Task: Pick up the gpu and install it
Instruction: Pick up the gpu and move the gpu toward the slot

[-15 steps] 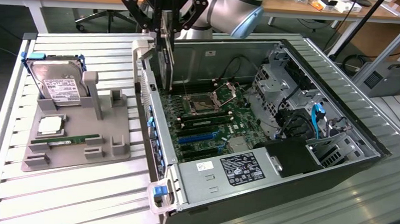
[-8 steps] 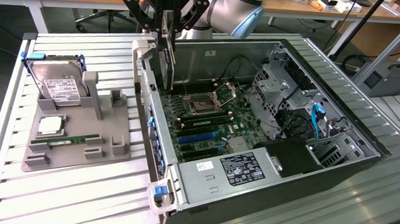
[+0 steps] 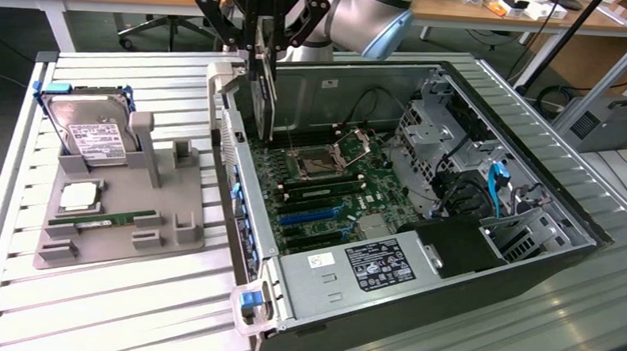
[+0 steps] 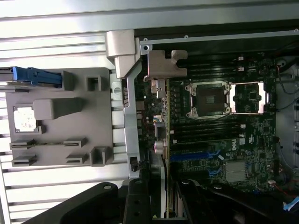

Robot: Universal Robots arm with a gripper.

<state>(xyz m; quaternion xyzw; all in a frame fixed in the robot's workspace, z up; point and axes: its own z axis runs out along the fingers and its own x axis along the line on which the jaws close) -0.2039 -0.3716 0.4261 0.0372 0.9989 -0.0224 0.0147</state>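
Observation:
My gripper (image 3: 261, 50) is shut on the gpu (image 3: 262, 90), which hangs on edge with its length running level, above the rear wall of the open computer case (image 3: 522, 256). Its lower edge is level with the top of the case, over the motherboard (image 3: 329, 188), apart from the blue expansion slots (image 3: 312, 215). In the wrist view the gpu (image 4: 162, 121) appears edge-on, with its silver bracket (image 4: 163, 65) at the far end and my gripper (image 4: 161, 198) closed around the near end. Beneath it lie the motherboard (image 4: 219, 140) and a blue slot (image 4: 191, 156).
A grey parts holder (image 3: 122, 207) stands on the slatted table at the exterior view's left. It carries a hard drive (image 3: 95, 138), a processor (image 3: 80, 197) and a RAM stick (image 3: 105, 220). Inside the case are the power supply (image 3: 352, 272), the drive cage (image 3: 442, 141) and cables.

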